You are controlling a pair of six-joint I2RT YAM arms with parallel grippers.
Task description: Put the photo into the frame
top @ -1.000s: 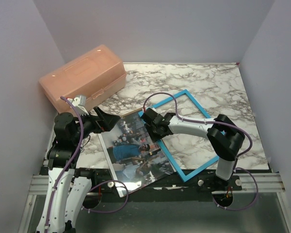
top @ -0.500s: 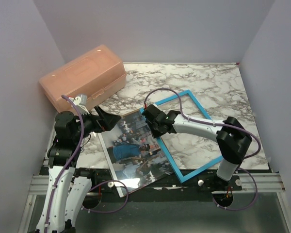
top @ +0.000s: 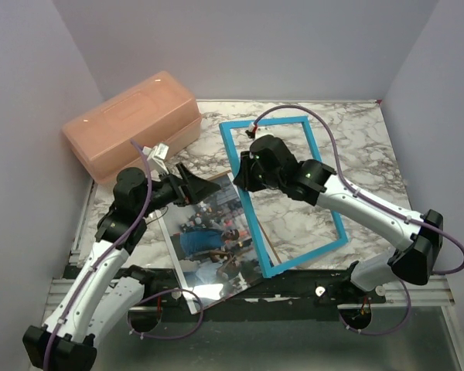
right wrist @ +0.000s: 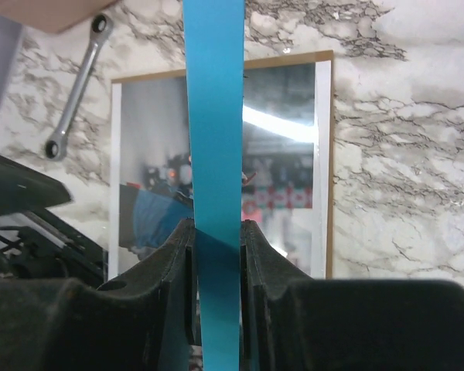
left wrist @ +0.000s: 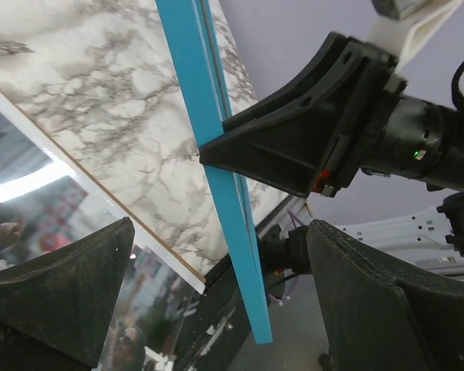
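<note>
The frame [top: 305, 256] is bright blue and tilted up off the marble table. My right gripper [top: 247, 168] is shut on its left bar, and the right wrist view shows that bar [right wrist: 213, 116] pinched between the jaws of my right gripper [right wrist: 216, 232]. The photo [top: 209, 239], a street scene with a person in blue, lies flat left of the frame on a brown board; it also appears under the bar [right wrist: 286, 178]. My left gripper [top: 205, 185] hovers open over the photo's far edge. In its wrist view the frame bar [left wrist: 216, 154] crosses between the wide-apart fingers [left wrist: 62, 294].
A pink plastic box [top: 131, 116] stands at the back left of the marble table [top: 356, 147]. A wrench [right wrist: 77, 89] lies on the table beside the photo's left edge. The photo's near corner overhangs the table's front edge. Grey walls close in on three sides.
My right gripper closed on the frame's left bar and lifted it, swinging the frame up and toward the back. My left arm reached forward and right, still open.
</note>
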